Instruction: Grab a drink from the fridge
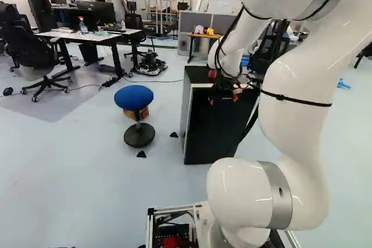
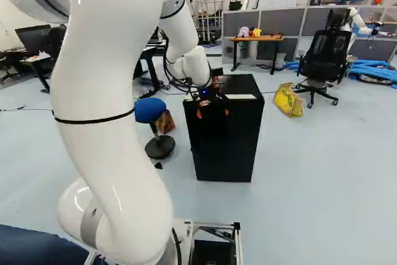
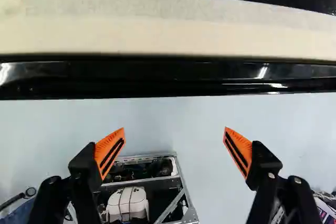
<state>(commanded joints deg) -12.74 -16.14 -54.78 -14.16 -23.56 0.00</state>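
Fridge (image 2: 226, 147) standing upright on the floor (image 2: 322, 184), ahead of the base (image 2: 214, 231). Its door (image 1: 212, 123) is closed. Claw (image 2: 213, 113) at the fridge's top front edge, tips angled down outside the door. Wrist view: claw (image 3: 174, 129) spread wide, orange pads (image 3: 109, 150) well apart, only floor and base in sight beyond them. Pale strip (image 3: 168, 27) runs along the top's front edge, a glossy black rim beside it.

Drink: cannot make one out for certain. A small red thing (image 1: 212, 74) shows by the claw over the fridge top, too small to identify.

Left of the fridge, on the floor: blue stool (image 1: 134, 97), two black wedges (image 1: 141, 154) near its foot. Right, farther off: yellow bag (image 2: 288, 100), then black chair (image 2: 327, 57). Beyond, a wooden desk (image 2: 270, 38); purple toy (image 2: 243, 31) and yellow toy (image 2: 256, 32) on its left half.
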